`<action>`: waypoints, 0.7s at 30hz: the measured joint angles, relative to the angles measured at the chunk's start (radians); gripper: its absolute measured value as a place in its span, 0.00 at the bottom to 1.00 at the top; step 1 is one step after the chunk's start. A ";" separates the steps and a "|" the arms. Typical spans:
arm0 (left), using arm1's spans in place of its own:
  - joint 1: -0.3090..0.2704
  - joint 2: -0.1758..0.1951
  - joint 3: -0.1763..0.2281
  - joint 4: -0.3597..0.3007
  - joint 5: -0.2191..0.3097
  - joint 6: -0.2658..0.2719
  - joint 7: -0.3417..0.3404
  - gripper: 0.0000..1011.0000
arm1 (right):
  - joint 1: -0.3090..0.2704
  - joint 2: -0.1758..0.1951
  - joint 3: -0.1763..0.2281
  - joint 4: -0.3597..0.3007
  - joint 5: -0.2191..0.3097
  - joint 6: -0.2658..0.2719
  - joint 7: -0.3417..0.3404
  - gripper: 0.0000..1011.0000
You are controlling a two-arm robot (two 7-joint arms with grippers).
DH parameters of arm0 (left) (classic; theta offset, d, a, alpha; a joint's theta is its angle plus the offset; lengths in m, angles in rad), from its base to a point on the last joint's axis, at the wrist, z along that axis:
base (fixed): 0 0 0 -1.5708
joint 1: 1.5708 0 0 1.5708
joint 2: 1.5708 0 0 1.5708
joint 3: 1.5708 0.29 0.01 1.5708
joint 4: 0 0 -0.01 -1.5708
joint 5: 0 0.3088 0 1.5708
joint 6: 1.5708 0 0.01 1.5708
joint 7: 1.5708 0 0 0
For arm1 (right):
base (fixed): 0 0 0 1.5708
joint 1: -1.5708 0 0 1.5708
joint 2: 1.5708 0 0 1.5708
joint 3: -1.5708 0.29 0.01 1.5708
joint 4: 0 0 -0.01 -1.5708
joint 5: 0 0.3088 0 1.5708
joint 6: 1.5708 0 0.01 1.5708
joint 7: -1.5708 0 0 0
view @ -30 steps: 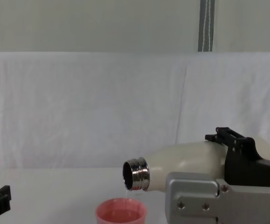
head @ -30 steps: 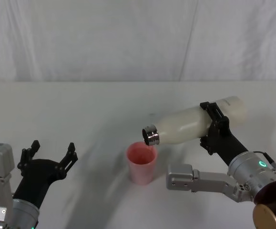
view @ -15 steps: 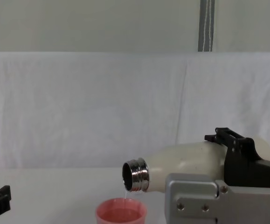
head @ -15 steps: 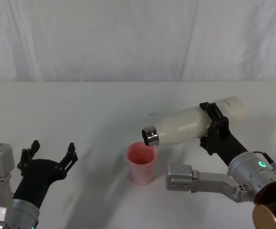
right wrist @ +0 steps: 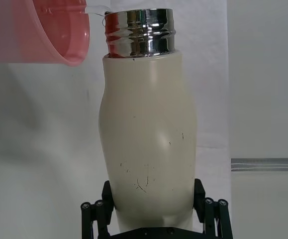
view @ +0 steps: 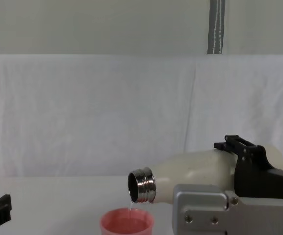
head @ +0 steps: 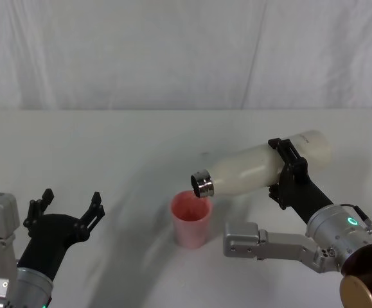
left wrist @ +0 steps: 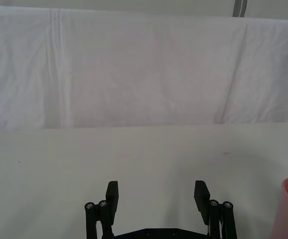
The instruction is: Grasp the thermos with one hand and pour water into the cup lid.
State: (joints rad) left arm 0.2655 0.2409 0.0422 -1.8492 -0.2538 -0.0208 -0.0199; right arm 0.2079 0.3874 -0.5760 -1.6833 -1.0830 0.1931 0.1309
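Observation:
My right gripper [head: 286,172] is shut on the cream-white thermos [head: 256,169], holding it tipped nearly level above the table. Its steel neck [head: 202,185] hangs just over the rim of the pink cup lid [head: 190,219], which stands upright mid-table. In the chest view a thin thread of water runs from the thermos [view: 195,169] mouth into the cup lid [view: 127,225]. The right wrist view shows the thermos [right wrist: 147,139] clamped at its lower body, with the cup lid [right wrist: 39,30] beside the neck. My left gripper [head: 67,206] rests open at the near left, apart from both; its fingers [left wrist: 112,196] hold nothing.
The white-covered table [head: 108,147] meets a white draped cloth backdrop [head: 173,51] at its far edge. My right forearm's grey bracket [head: 263,242] lies low just right of the cup lid.
The thermos has dipped slightly further, its neck a touch lower over the cup lid. The left arm has stayed put.

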 joint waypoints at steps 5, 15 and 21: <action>0.000 0.000 0.000 0.000 0.000 0.000 0.000 0.99 | 0.001 0.000 -0.001 0.000 -0.001 0.000 0.002 0.95; 0.000 0.000 0.000 0.000 0.000 0.000 0.000 0.99 | 0.002 0.001 -0.002 0.000 -0.002 0.000 0.003 0.95; 0.000 0.000 0.000 0.000 0.000 0.000 0.000 0.99 | 0.002 0.001 -0.003 0.000 -0.003 0.000 0.003 0.95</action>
State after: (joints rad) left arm 0.2655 0.2409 0.0422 -1.8492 -0.2538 -0.0208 -0.0199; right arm 0.2101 0.3887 -0.5794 -1.6836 -1.0864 0.1933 0.1340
